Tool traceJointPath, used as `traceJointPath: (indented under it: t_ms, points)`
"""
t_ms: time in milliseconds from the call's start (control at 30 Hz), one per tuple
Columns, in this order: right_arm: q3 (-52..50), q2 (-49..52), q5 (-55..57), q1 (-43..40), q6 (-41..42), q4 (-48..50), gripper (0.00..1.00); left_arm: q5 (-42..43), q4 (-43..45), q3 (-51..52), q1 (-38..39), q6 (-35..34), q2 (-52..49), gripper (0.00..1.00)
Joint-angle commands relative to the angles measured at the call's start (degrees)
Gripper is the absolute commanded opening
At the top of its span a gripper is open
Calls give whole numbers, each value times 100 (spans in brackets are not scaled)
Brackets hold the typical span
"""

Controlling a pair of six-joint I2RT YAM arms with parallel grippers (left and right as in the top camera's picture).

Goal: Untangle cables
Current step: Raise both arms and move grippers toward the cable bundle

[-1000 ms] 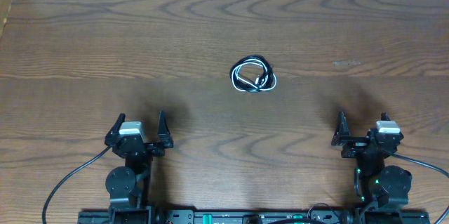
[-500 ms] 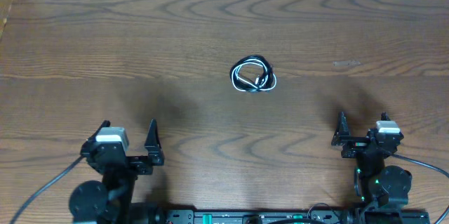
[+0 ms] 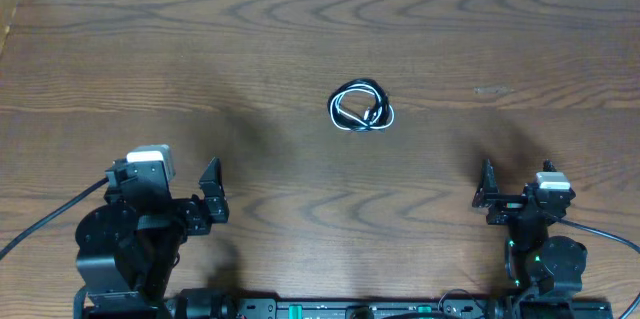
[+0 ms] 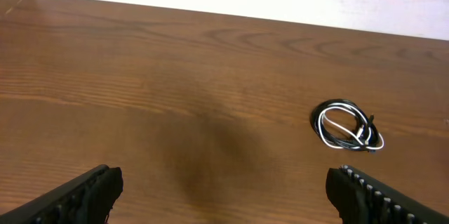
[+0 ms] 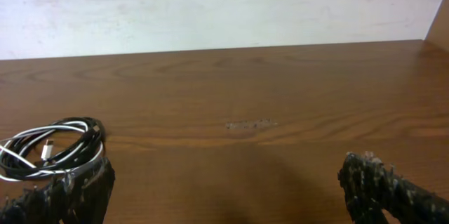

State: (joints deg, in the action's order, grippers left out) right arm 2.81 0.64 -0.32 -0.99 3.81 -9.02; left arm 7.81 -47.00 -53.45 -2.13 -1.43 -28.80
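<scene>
While the worktop (image 3: 300, 39) looks the same as a second ago, the left arm (image 3: 125, 244) sure doesn't. It's swung out to its own left, and it looks bigger from overhead, so I'd guess it's lifted too. Right arm (image 3: 545, 259) hasn't budged. Left fingers (image 3: 165, 184) are spread wide with nothing between them. Same deal for the right fingers (image 3: 517, 187), splayed apart and empty.

Cables (image 3: 361, 107) are sitting right where they were, a small coiled bundle out past the middle of the worktop, well apart from both arms. Black cable (image 5: 90, 140) and white cable (image 5: 28, 137) are looped together. My read is the untangling hasn't started at all. Nothing's touching the bundle, and the left arm is just getting itself moving, maybe lining up for a reach.

Stuff I can't really see:
- From overhead, the outer left finger is mostly tucked under the wrist.
- Both wrist views chop the fingers off at the bottom edge, so only the tips show.
- In the right wrist view, one tip sits in front of the near edge of the bundle.
- There's something small and pale inside the coil that could be a plug (image 5: 48, 147).
- Where the two cords actually cross, or how many loops there are, is too small to tell.
</scene>
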Motion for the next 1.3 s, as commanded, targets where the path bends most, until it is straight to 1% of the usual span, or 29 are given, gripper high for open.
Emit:
traceJointPath:
  t_ms: [0,67,133,200,300,400,567,667,800,933,1067,1167,1267]
  points:
    - [-35,-33,133,-13,-94,42,99,55,-9,-111,17,-39,2,98]
    - [-24,-33,286,-13,-83,306,99,61,-17,-111,20,-42,2,98]
    - [105,-33,52,-9,0,466,99,57,-66,-111,20,-39,2,98]
    - [400,-33,-282,-9,-7,348,99,52,-116,-111,20,-37,2,98]
    - [1139,-33,-826,-9,-4,-190,99,48,-190,-111,17,-35,2,98]
    - [1895,-33,-1086,-11,-2,-793,99,59,-199,-111,20,-42,2,98]
    - [2977,44,-1123,-11,-4,-1897,99,76,-205,-111,20,-44,2,98]
    - [3517,308,-1137,-9,-4,-2430,99,76,-195,-111,20,-44,2,98]
    - [4197,1071,-1377,-9,-105,-2966,99,74,-153,-111,20,-44,2,98]
    - [4885,2107,-1502,-9,-293,-3453,99,76,-160,-111,20,-153,2,98]
    - [5670,3340,-1770,-9,-715,-4122,99,74,-153,-111,20,-170,2,98]
    - [6122,4146,-1786,-9,-780,-4575,99,76,-114,-111,20,-192,2,98]
    - [6321,4752,-1810,-9,-774,-4634,99,184,-116,-111,20,-188,2,98]
